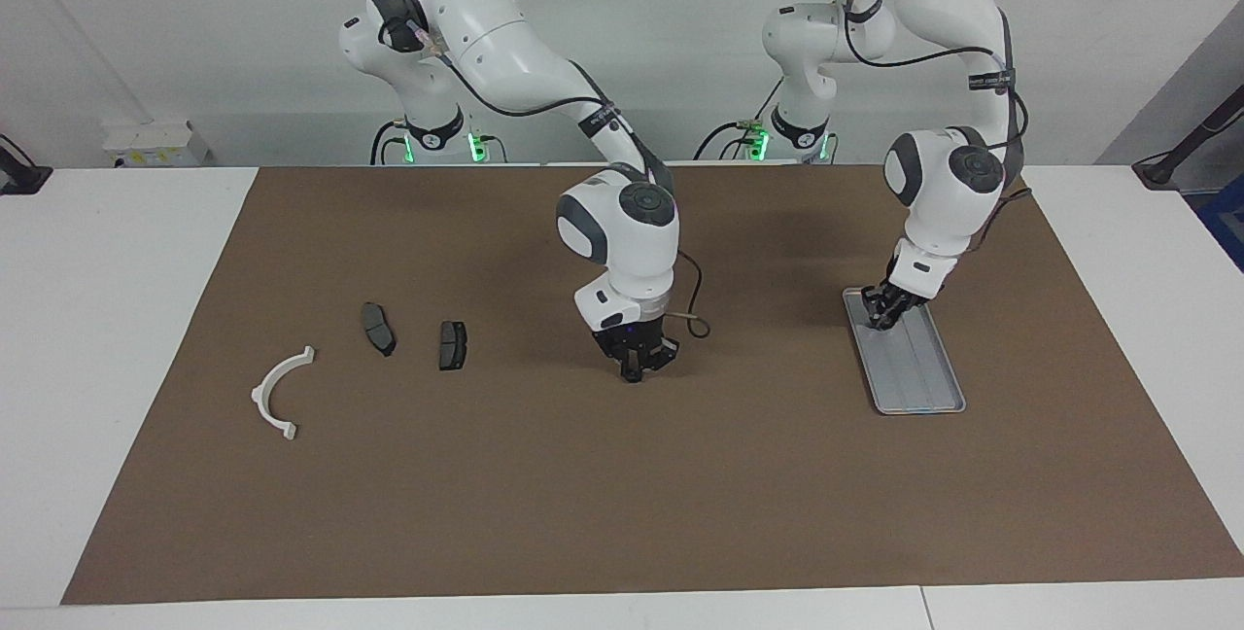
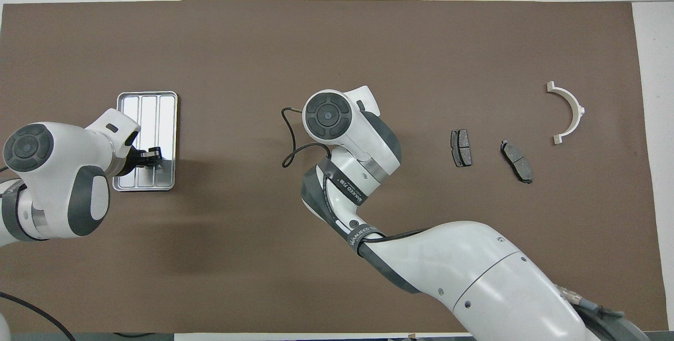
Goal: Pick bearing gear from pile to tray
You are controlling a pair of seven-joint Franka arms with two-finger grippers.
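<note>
The pile lies toward the right arm's end of the table: a white half-ring bracket (image 1: 282, 395) (image 2: 567, 112) and two dark brake pads (image 1: 378, 329) (image 1: 453, 344) (image 2: 462, 147) (image 2: 516, 160). The silver tray (image 1: 923, 377) (image 2: 152, 109) sits toward the left arm's end. My left gripper (image 1: 880, 317) (image 2: 152, 152) hangs low over the tray's end nearest the robots. My right gripper (image 1: 634, 374) is shut just above the bare mat at mid-table, apart from the pile. In the overhead view its own wrist hides it. No bearing gear shows in either view.
A brown mat (image 1: 622, 494) (image 2: 337, 41) covers most of the white table. The right arm's cable (image 1: 692, 319) loops out beside its wrist. The rest of the tray shows nothing lying in it.
</note>
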